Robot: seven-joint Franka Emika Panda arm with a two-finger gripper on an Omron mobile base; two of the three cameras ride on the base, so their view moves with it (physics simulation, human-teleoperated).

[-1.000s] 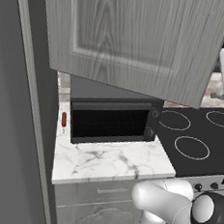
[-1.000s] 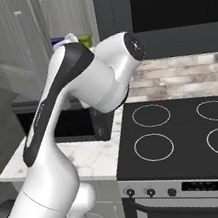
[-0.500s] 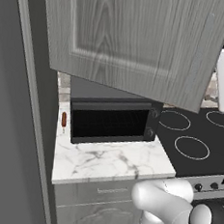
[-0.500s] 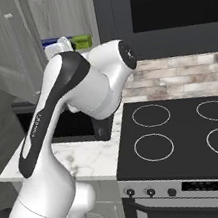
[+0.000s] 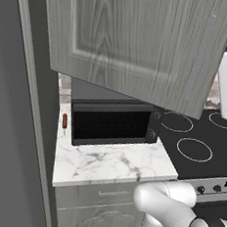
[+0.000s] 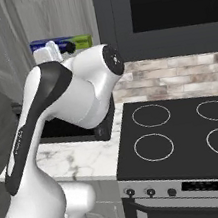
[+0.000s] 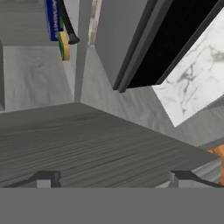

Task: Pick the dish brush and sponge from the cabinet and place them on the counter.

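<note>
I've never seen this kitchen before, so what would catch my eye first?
The big grey cabinet door swung open across the top of the left base view, above the black toaster oven on the marble counter. In the right base view, the white arm looms beside the black stovetop.

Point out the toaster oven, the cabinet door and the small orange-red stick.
toaster oven [image 5: 112, 125]: left base view, on its dark glass front.
cabinet door [image 5: 142, 39]: left base view, on the recessed wood-grain panel.
small orange-red stick [image 5: 64, 121]: left base view, mid-length, left of the oven.
</note>
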